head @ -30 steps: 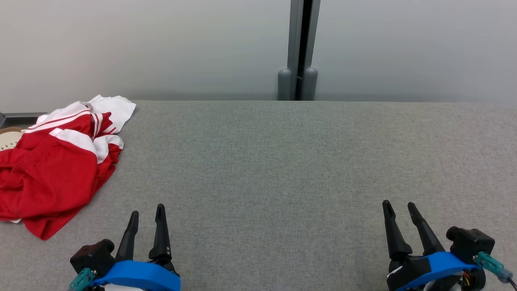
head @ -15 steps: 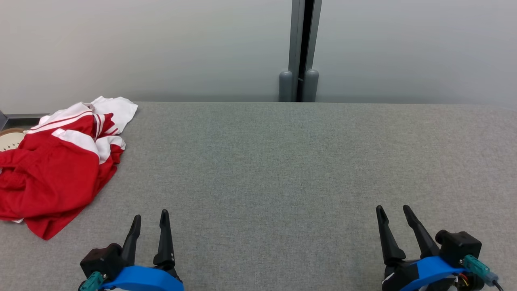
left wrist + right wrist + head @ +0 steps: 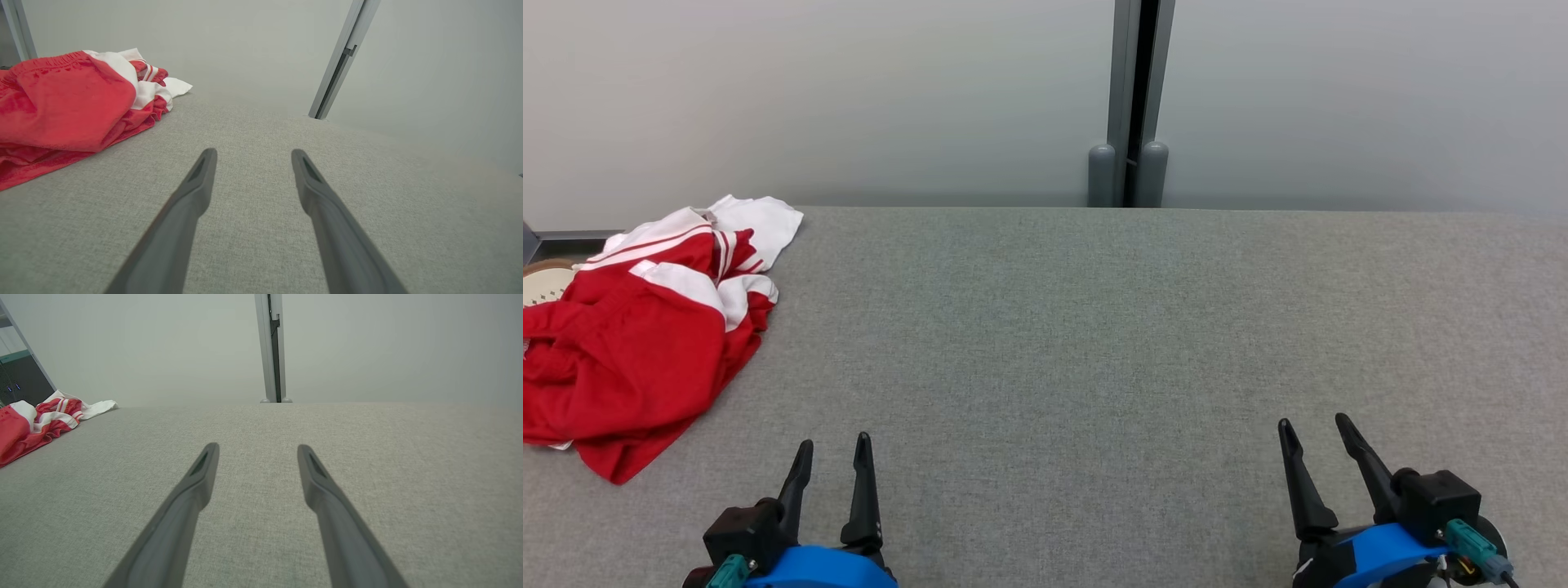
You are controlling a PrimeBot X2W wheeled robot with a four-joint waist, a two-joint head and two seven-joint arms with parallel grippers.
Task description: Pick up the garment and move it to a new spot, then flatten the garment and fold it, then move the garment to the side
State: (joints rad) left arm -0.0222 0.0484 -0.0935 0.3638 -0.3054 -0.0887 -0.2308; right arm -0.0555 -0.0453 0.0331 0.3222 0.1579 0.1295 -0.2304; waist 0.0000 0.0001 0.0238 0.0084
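The garment [image 3: 629, 351], red and white, lies crumpled at the far left of our table [image 3: 1094, 327]. Its long axis runs from the near left edge towards the wall, with the white end pointing away from us. Our left gripper [image 3: 834, 441] and right gripper [image 3: 1312, 420] hover well apart on the near side, jaws spread and empty, neither touching the cloth.
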